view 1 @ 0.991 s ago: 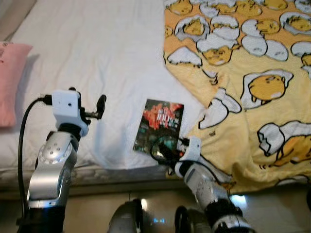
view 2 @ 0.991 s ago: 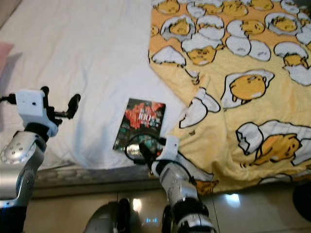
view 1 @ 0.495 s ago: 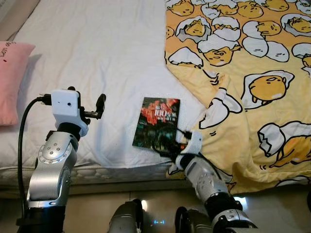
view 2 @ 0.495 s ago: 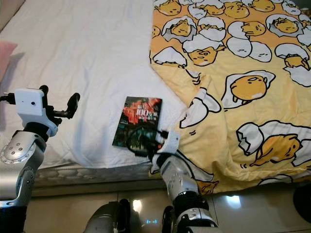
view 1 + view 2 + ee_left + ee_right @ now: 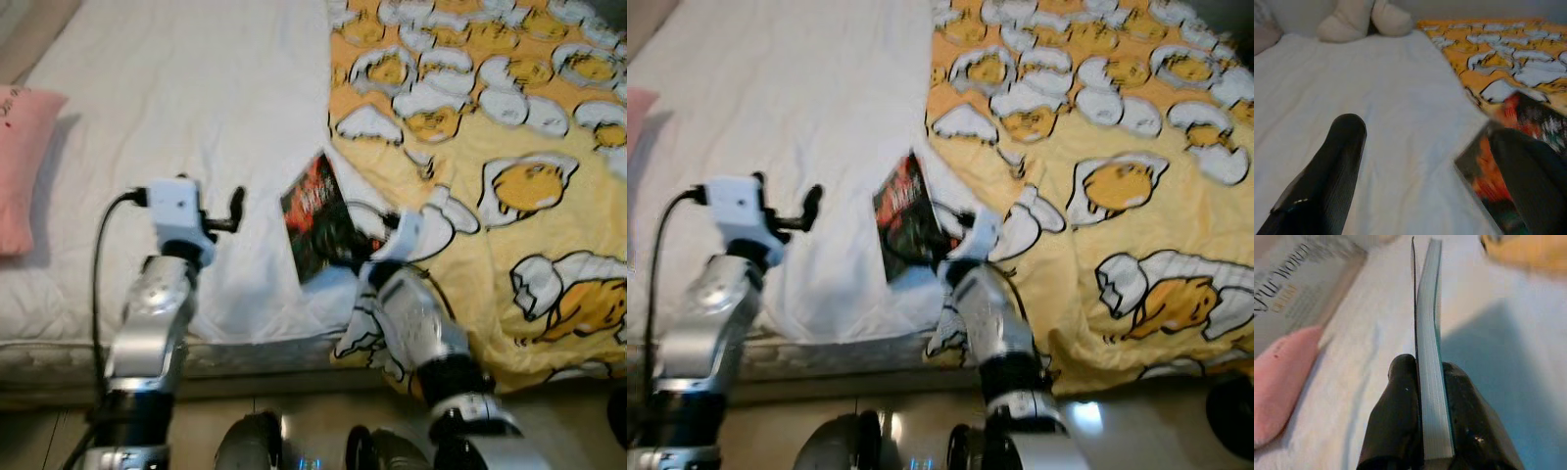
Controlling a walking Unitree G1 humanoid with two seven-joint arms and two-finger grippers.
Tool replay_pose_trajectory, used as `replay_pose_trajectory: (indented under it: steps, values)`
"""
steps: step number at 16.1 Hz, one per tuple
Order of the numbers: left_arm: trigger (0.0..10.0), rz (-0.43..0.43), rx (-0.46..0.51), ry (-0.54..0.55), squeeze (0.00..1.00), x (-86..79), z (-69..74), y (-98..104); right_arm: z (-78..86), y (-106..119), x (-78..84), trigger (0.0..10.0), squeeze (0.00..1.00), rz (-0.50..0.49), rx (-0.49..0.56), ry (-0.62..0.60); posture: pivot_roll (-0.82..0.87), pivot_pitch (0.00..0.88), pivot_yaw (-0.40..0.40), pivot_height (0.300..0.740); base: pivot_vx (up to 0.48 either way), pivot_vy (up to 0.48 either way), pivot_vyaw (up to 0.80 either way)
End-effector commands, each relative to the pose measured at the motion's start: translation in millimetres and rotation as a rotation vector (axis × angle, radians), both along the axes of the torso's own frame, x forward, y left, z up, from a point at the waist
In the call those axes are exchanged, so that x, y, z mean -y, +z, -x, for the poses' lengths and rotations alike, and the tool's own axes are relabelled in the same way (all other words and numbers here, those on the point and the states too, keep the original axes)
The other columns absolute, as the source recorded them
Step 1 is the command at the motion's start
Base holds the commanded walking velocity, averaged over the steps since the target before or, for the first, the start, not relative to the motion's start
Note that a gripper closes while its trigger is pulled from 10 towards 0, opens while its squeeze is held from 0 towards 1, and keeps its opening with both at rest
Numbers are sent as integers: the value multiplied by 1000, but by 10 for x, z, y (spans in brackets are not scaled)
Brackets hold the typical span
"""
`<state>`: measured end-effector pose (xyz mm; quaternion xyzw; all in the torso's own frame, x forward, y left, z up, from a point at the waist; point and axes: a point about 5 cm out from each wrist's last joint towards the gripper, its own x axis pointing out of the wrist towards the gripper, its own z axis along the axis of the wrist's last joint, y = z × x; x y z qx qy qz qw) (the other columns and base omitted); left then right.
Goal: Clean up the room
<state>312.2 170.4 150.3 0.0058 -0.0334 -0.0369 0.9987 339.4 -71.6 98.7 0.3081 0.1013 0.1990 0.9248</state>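
Lifted since half a second ago: dark red-and-black paperback book (image 5: pixel 315 217), tilted on edge off white quilted bedsheet (image 5: pixel 176 88), centre frame, beside yellow egg-print blanket (image 5: pixel 509 127). Right gripper (image 5: pixel 1422 382) pinching lower corner between both fingers, presumably for carrying away. Left gripper (image 5: pixel 235 201) spread, hovering centre-left. Cover glossy, pages pale.

Book lifted on edge over the bed, between sheet and blanket

The bed (image 5: pixel 196 88) lies ahead of the robot, with the blanket (image 5: pixel 509 147) spread over its right half and the pillow (image 5: pixel 24 166) at its far left edge. The book (image 5: pixel 315 217) stands tilted above the sheet, just left of the blanket's edge, clamped at its near end in the right tool (image 5: pixel 1425 431). The left tool (image 5: pixel 233 208) hovers to the book's left, apart from it. The two feet of a big plush toy sit at the bed's far end.
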Motion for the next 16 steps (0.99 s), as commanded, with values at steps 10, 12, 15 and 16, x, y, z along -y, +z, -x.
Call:
replay_pose_trajectory:
  steps: [10,12,15,16]
  values:
    - [10000,81,-35,-37,0,229,-243,-157,-137,213,505,0,0,250,182,-191,-34,0,-2,740,0,382,0]
    - [10000,86,-27,-50,0,283,-267,-140,-125,217,548,0,0,255,192,-203,-42,0,6,740,0,480,0]
    - [10000,103,-29,-58,0,307,-274,-175,-99,167,605,0,0,259,183,-222,-46,0,4,740,0,480,0]
    - [10000,107,-29,-59,0,312,-275,-177,-96,164,612,0,0,260,183,-223,-46,0,2,740,0,480,0]
